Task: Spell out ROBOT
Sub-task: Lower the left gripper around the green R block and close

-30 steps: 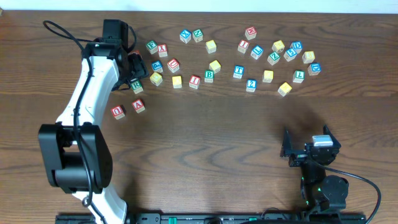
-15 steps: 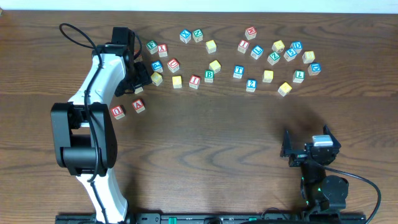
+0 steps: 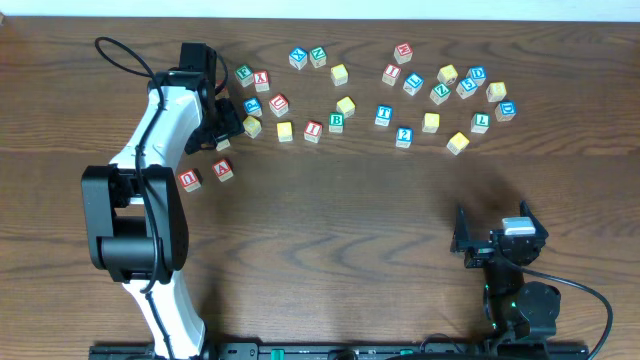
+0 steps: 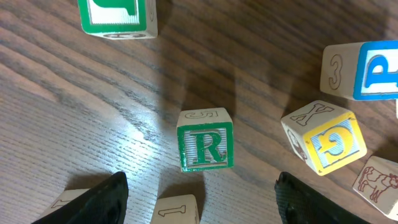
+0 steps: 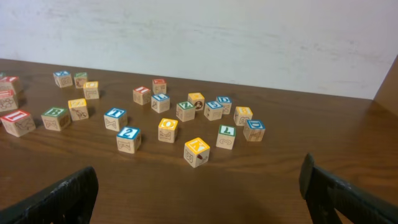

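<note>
While the right gripper [image 3: 495,243] was raised over the near right of the table [image 3: 350,250], its jaws spread as wide as they go and nothing between them, the left arm [image 3: 160,120] reached across to the left end of the cube scatter. Nearest on that side lay the red A cube [image 3: 223,170], just beside a red-lettered cube [image 3: 190,179] whose letter could not be read.

Just beyond them the left gripper [image 4: 200,186] hung over the R cube [image 4: 205,147]. Its fingers were well apart, one on each side and clear of the cube, gripping nothing. The R cube stood flat on the wood with its green letter in a green frame facing up. From overhead the gripper hid most of it. Near it in the wrist view were a yellow-framed cube [image 4: 329,143] with an X on one side, and a blue P cube [image 4: 373,68] with a 3 on its side. A cow drawing showed on the corner cube [image 4: 379,180].

Rightward along the row came a yellow cube [image 3: 285,131], the red I cube [image 3: 313,129] and the green B cube [image 3: 337,121]. A second yellow cube [image 3: 346,105] sat just behind B. Then came the blue T cube [image 3: 384,115] and the blue 2 cube [image 3: 404,136]. Farther back and right, more lettered cubes clustered.
</note>
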